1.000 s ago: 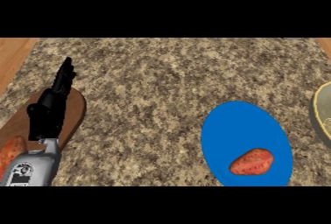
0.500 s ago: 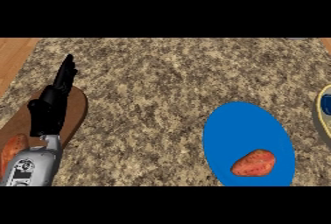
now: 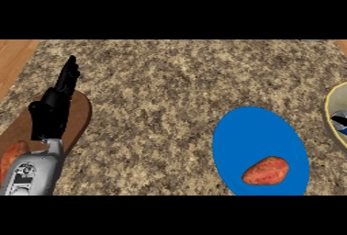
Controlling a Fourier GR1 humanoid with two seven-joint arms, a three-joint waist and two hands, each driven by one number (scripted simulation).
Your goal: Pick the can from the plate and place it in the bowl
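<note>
**Open left hand (image 3: 49,115) at the view's left edge**

The grey left forearm (image 3: 30,173) comes in from the lower left corner, angled slightly rightward. The black hand extends from it, fingers (image 3: 68,75) straight and close together, pointing away from the robot.

Speckled brown granite counter (image 3: 169,92), with orange-brown wood (image 3: 15,57) showing past its left edge.

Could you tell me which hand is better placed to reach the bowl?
Probably the right: the bowl sits at the right edge, while the left hand rests open over the brown plate far left. The right hand is not in view.
</note>
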